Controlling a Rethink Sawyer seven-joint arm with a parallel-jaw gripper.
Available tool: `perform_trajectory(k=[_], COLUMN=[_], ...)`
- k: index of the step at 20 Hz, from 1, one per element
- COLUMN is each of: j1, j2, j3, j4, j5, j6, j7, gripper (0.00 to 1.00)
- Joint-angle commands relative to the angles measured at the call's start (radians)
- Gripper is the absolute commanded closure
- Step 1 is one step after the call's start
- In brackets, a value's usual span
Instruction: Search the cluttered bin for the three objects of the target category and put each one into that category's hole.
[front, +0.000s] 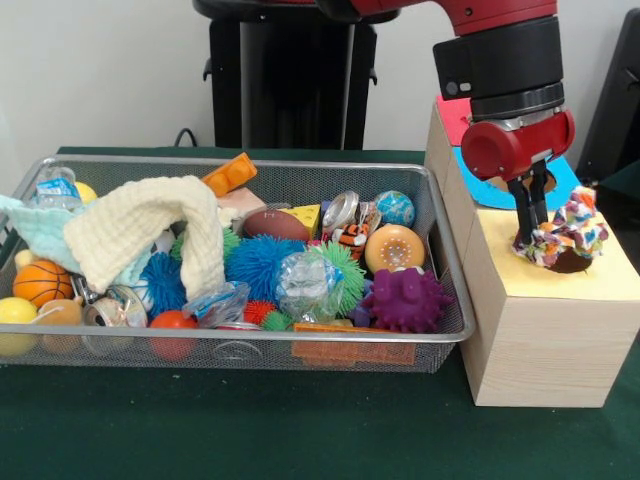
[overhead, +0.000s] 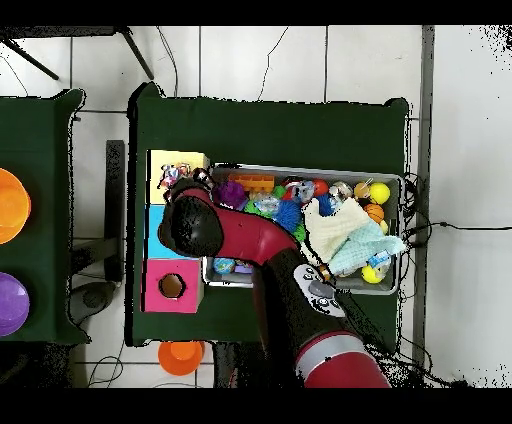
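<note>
The fingers (front: 530, 238) are closed on a multicoloured rope toy (front: 566, 237), which sits on the yellow top of the wooden box (front: 540, 340), over its dark hole. The box stands on the green table (front: 250, 430), touching the right end of the wire bin (front: 455, 330). The bin holds a cream cloth (front: 150, 235), spiky balls, a basketball (front: 40, 283) and other clutter.

Multicoloured patchwork cloth (front: 568, 235) on yellow-topped pale wood box (front: 545, 330); cream towel (front: 150, 235), purple spiky ball (front: 405, 298), silver mesh bin (front: 250, 352).
</note>
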Motion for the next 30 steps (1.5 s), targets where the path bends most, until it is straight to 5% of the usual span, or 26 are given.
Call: perform_trajectory(k=[1, 20, 21, 30], j1=[0.000, 0.025, 0.025, 0.027], j2=[0.007, 0.078, 0.079, 0.081], j3=[0.041, 0.048, 0.049, 0.048], j4=[0.073, 0.071, 0.071, 0.072], j5=[0.047, 0.048, 0.048, 0.045], j6=[0.023, -0.011, -0.015, -0.017], j7=[0.334, 0.325, 0.325, 0.319], gripper=[1.00, 1.00, 0.00, 0.00])
